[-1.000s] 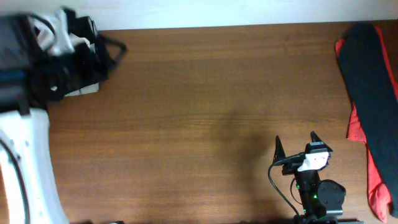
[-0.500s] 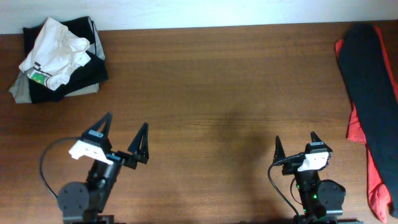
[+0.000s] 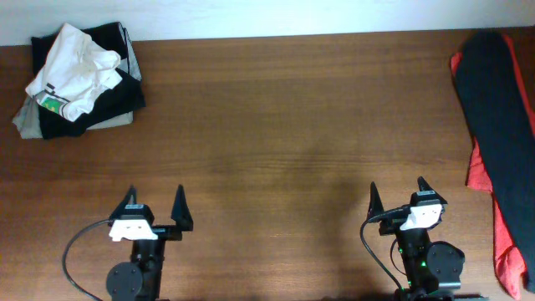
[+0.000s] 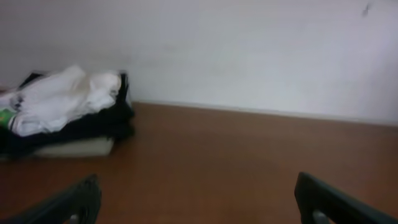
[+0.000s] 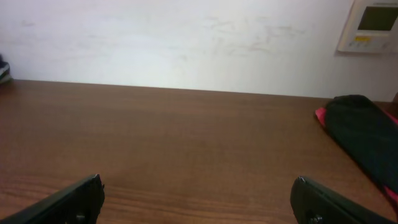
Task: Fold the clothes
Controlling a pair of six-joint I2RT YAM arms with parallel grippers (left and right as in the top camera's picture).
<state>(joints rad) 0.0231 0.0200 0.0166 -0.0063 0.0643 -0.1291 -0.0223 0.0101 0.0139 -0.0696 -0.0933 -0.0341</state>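
Note:
A wrinkled white garment with a small green label lies on top of a stack of folded dark clothes at the table's far left corner. It also shows in the left wrist view. My left gripper is open and empty near the front edge, far from the stack. My right gripper is open and empty near the front edge on the right. In the wrist views both grippers have only bare table between their fingers.
A long dark garment lies over a red one along the right edge of the wooden table; it also shows in the right wrist view. A white wall runs behind the table.
The left arm has drawn back from the stack at the far left to the front edge and straightened. The white garment now lies on the stack. The right arm has not moved.

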